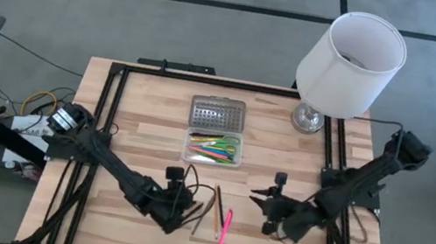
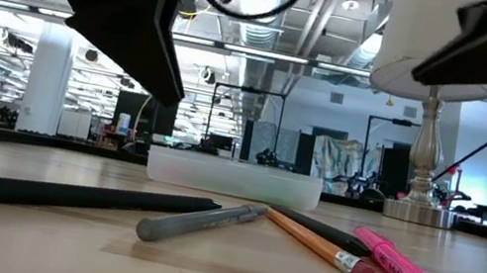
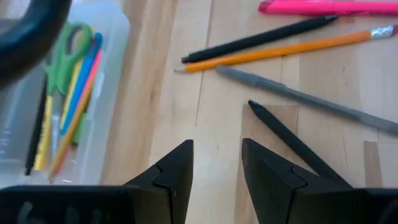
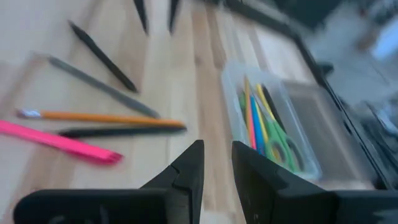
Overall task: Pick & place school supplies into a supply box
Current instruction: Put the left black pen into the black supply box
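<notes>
Grippers empty, fingers parted: left gripper (image 1: 179, 213) over black pen (image 3: 292, 141); right gripper (image 1: 270, 219) beside pink highlighter (image 1: 224, 228).

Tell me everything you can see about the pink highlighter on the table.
The pink highlighter is a thick, bright pink plastic marker, capped as far as can be seen. It lies flat on the wooden table, outside the supply box, at the end of the row of loose pens, next to an orange pencil. No gripper touches it; whether it touches the pencil is unclear.
</notes>
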### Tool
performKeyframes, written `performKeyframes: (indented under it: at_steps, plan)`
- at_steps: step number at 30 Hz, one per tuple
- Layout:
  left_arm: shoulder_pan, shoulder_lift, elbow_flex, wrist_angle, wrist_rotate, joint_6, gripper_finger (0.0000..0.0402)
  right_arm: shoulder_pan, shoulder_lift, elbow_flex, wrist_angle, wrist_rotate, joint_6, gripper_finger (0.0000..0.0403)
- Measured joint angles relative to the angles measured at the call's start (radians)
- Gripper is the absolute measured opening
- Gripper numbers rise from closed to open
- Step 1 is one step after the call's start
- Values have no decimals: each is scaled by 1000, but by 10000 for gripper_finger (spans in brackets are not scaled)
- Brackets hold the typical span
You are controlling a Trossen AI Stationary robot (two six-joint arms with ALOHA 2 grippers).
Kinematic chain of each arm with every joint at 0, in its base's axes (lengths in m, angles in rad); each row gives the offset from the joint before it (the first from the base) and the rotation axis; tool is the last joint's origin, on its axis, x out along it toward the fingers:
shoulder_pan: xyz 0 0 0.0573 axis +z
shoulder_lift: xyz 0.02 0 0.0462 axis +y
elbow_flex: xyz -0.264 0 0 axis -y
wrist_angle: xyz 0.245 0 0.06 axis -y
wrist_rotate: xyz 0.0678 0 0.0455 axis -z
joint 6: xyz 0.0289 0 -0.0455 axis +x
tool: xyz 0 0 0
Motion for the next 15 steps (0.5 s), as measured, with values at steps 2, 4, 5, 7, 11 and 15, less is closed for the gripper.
performKeyframes:
  at_steps: [2,4,5,7,11,15]
  plan:
    - [13,0,0,1,39,-3,132,9,-55,-99,174,-11,-85,77]
    - [25,0,0,6,77,-12,132,13,-105,-187,339,-48,-161,77]
    - [30,0,0,13,98,-16,132,12,-125,-225,418,-65,-193,77]
    - [39,0,0,25,140,-29,132,11,-153,-285,542,-80,-239,77]
    - [55,0,0,29,194,-62,132,11,-159,-346,677,-84,-287,77]
    - [64,0,0,74,243,-71,132,11,-133,-363,716,-127,-299,77]
